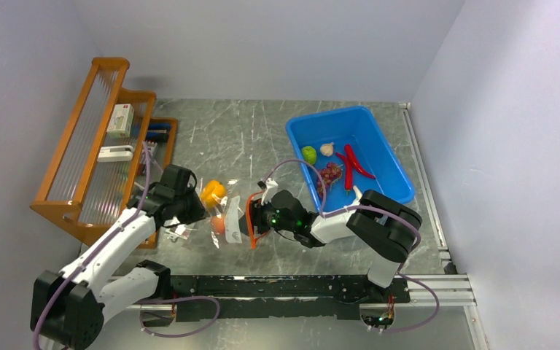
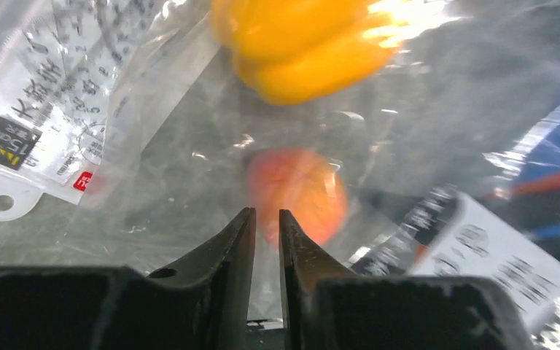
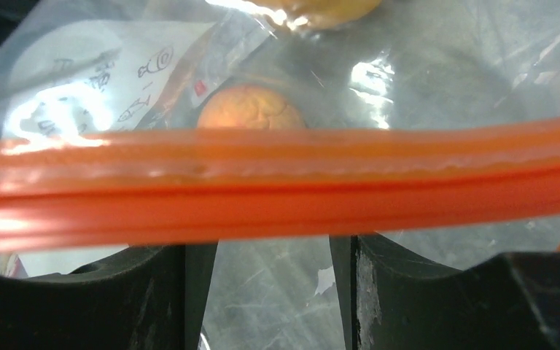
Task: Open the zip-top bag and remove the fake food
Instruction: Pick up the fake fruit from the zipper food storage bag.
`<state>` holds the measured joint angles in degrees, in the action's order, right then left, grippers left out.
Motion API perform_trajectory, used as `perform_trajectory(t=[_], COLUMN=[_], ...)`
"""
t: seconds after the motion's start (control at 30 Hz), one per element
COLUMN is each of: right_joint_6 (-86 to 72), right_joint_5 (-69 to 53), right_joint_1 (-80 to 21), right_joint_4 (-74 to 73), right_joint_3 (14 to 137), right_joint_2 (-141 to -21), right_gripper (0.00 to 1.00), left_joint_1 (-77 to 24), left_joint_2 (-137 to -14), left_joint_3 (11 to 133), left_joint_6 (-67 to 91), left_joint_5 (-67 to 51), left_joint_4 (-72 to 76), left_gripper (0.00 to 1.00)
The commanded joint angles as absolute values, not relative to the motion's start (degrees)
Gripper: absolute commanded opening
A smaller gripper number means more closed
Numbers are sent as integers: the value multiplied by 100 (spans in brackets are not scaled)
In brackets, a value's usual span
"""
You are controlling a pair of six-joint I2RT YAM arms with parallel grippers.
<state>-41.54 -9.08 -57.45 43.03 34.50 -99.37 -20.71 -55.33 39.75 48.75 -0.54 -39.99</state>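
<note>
Standing with its jaws only a narrow slit apart, the left claw (image 2: 266, 215) noses up against the clear film of the zip-top bag (image 2: 153, 168). The wrist view is blurred there, so I cannot tell whether a fold of film is pinched in that slit. Directly ahead of its tips, inside the bag, lies the peach (image 2: 299, 193), and farther ahead the orange-yellow bell pepper (image 2: 306, 44). Ahead and to this claw's left, a printed white packet (image 2: 36, 124) with a punched hole lies at the bag's edge.

The right claw (image 3: 271, 248) is released, its jaws wide and gripping nothing. The bag's orange-red zip strip (image 3: 277, 175) runs crosswise over both fingertips, and only film and desk show between the jaws. Beyond the strip sits the peach, with a white label (image 3: 80, 95) to its left.

From above, the two claws face each other across the bag, which lies on the desk (image 1: 248, 131) between them. The left claw is at the pepper end and the right claw at the mouth, where the strip curves round its tips.

Behind the right claw, well apart from the bag, a blue bin (image 1: 386, 157) holds the lime (image 1: 308, 154), garlic bulb (image 1: 327, 149), grapes (image 1: 330, 173) and chillies (image 1: 354, 164). Behind the left claw stands a wooden rack (image 1: 80, 146).
</note>
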Motion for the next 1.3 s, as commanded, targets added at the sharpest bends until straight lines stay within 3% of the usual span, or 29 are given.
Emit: perform_trajectory(t=[0.0,0.47,0.7,0.8,0.9,1.03,1.17,1.27], right_joint_6=[-4201,-4558,-4003,-4185,-4271,-3600,-3472,-3664], right_joint_5=[-1006,-1158,-1289,-634,-475,-797,-570,-248], right_joint_1=[-5766,-5818,-5843,-5984,-6006,-6031,-6194,-6252], right_joint_4=[4649,4659,3302,3610,3798,2701,2460,2529], right_joint_3=[3466,3841,4947,4652,4301,4895,5233,5238], right_joint_2=[-9810,-10295,-10726,-10542,-10339,-10512,-10697,-10694], right_gripper=[57,72,70,70,78,86,82,71], left_joint_1=[-2030,-2035,-2039,-2039,-2039,-2038,-2039,-2039], left_joint_2=[-5854,-5665,-5894,-5891,-5842,-5637,-5633,-5728], left_joint_3=[3186,2496,2472,2524,2569,2537,2491,2649], left_joint_6=[5156,5110,5119,5059,5141,5218,5246,5181], left_joint_5=[-237,-830,-869,-799,-530,-410,-502,-322], left_joint_4=[-3264,-2463,-2295,-2445,-2776,-2825,-2708,-2964], left_gripper=[28,27,27,27,27,27,26,24])
